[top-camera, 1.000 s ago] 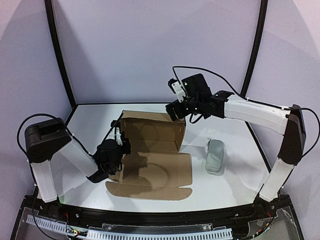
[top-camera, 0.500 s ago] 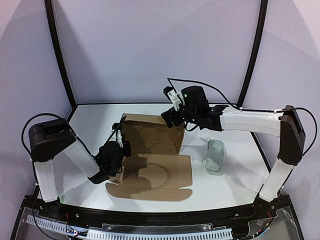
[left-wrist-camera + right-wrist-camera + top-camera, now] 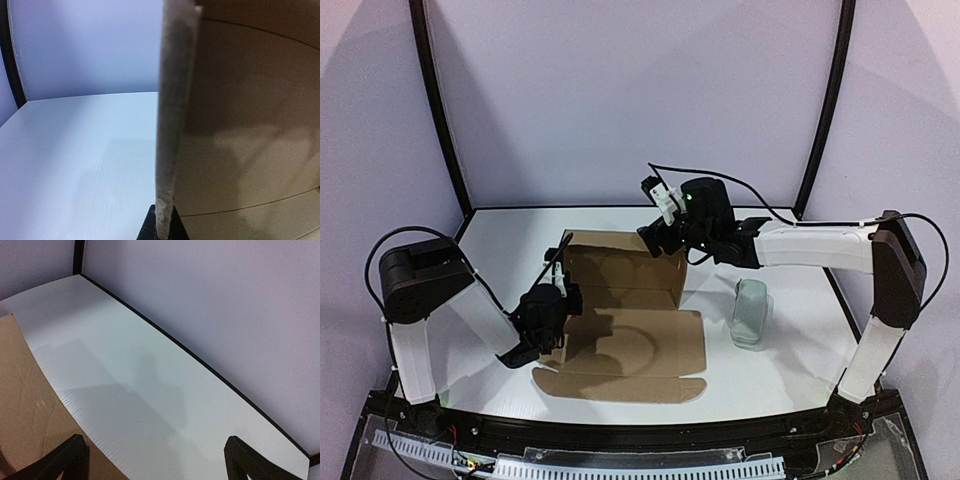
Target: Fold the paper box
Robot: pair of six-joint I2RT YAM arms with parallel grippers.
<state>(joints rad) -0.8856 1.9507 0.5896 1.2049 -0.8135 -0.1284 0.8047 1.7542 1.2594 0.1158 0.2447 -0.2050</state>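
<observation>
At the middle of the white surface: plain brown corrugated cardboard paper box, long axis left to right, back wall upright, front panel flat. Jaws of left gripper clenched on its left side flap. Jaws of right gripper released, hovering at the back wall's right top corner; nearer arm for that end.

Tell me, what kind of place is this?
Likely a robotics lab test booth rather than a home or factory. A left arm and right arm are bolted at the edge of a white table, a plain lilac backdrop surrounds it, and a paper box lies there to practise on.
</observation>
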